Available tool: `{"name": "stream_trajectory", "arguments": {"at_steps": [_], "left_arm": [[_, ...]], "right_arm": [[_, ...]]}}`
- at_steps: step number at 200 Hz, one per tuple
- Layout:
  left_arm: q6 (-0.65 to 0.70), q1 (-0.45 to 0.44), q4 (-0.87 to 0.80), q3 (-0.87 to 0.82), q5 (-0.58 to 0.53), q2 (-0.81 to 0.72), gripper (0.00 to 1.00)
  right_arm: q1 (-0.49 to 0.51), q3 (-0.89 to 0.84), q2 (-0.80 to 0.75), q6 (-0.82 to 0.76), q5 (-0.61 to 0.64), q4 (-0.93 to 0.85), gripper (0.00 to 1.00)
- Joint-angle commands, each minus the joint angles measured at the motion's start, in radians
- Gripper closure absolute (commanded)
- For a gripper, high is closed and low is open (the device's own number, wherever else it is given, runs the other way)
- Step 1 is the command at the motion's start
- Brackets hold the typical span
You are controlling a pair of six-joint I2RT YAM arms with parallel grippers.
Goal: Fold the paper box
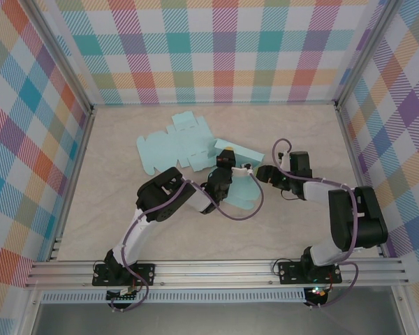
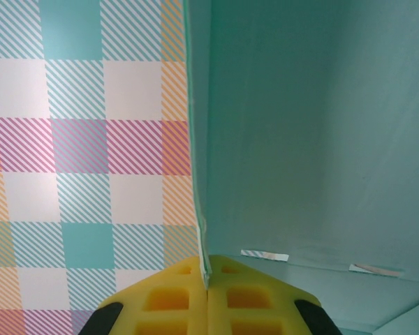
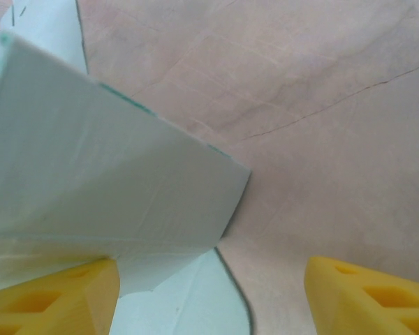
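early stage: paper box [image 1: 185,143] lies mostly flat at centre frame on the table [image 1: 112,209], one flap raised on its right side, left gripper [image 2: 207,283] clamped on that flap's edge, right gripper [image 3: 211,296] jaws apart beside it, most folds left.

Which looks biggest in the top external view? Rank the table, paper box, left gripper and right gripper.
1. table
2. paper box
3. left gripper and right gripper: they look about alike, so they are left unranked.
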Motion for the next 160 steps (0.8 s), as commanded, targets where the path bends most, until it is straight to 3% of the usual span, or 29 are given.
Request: {"name": "stream_trajectory", "arguments": {"at_steps": [1, 58, 102, 160], "left_arm": [[-0.009, -0.016, -0.127, -0.004, 0.049, -0.007, 1.0], [-0.032, -0.013, -0.184, -0.003, 0.053, -0.034, 1.0], [-0.123, -0.001, -0.379, -0.015, 0.095, -0.115, 1.0], [-0.133, 0.009, -0.512, -0.015, 0.143, -0.158, 1.0]], "right_arm": [[0.014, -0.006, -0.05, -0.024, -0.013, 0.047, 0.28], [0.018, -0.025, -0.066, -0.031, 0.016, 0.052, 0.24], [0.018, -0.008, -0.032, -0.03, 0.039, 0.076, 0.24], [0.044, 0.002, -0.018, -0.028, 0.105, 0.121, 0.29]]}}
